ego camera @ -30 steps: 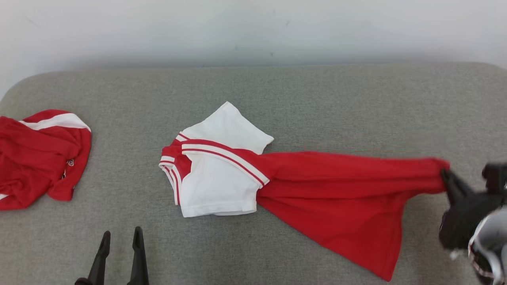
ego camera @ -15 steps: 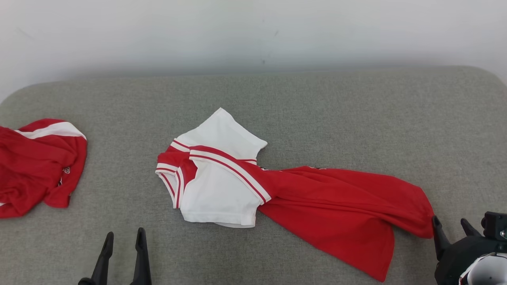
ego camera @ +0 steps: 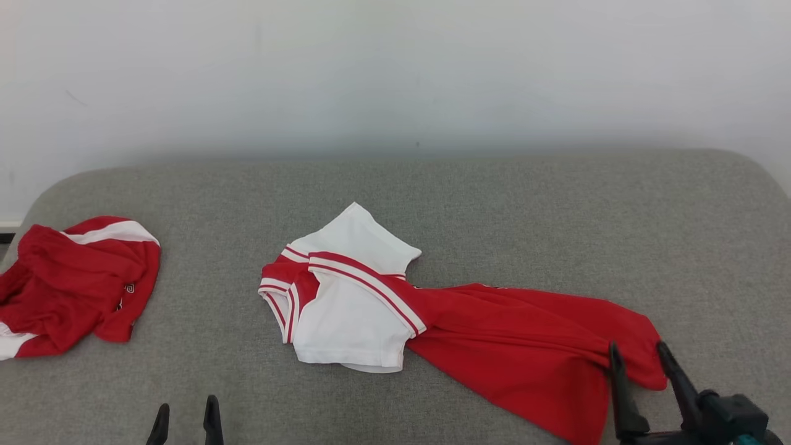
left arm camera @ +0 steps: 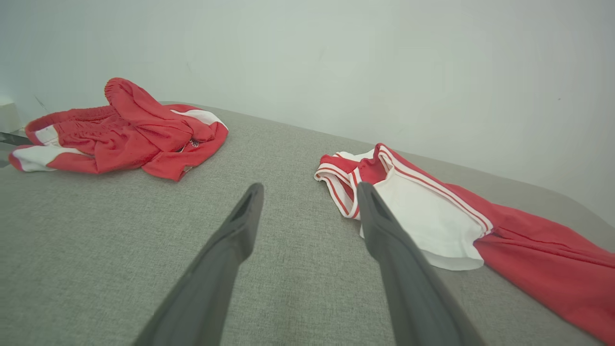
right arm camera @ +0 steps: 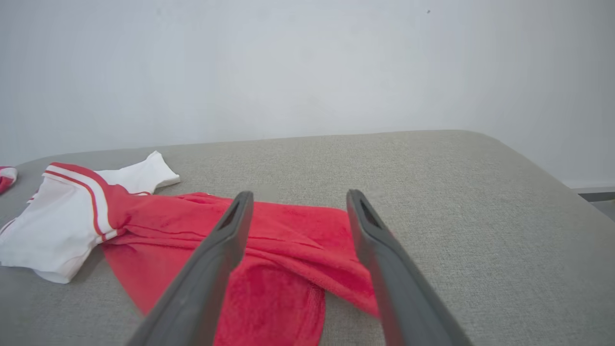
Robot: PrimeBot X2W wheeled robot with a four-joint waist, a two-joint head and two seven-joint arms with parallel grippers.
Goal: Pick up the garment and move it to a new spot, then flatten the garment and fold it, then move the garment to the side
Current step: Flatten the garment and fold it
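Observation:
A red and white shirt, the garment (ego camera: 432,321), lies stretched across the grey cushion (ego camera: 494,204), white sleeves and collar at the centre, red body trailing right. In the right wrist view the garment (right arm camera: 288,240) lies loose under my fingers. My right gripper (ego camera: 638,355) is open just above the red hem at the lower right, holding nothing. My left gripper (ego camera: 184,415) is open at the bottom left, above bare cushion, well left of the shirt. In the left wrist view my left gripper (left arm camera: 307,192) points between the garment (left arm camera: 427,206) and a second pile.
A crumpled red and white garment (ego camera: 74,284) lies at the cushion's left edge, also in the left wrist view as a heap (left arm camera: 125,134). A white wall (ego camera: 395,74) rises behind the cushion. The cushion's rounded right end (right arm camera: 528,168) drops off to the floor.
My right gripper opened and let go of the red hem, which now lies on the cushion. The gripper dropped back toward me. The head camera tilted, shifting the whole picture down.

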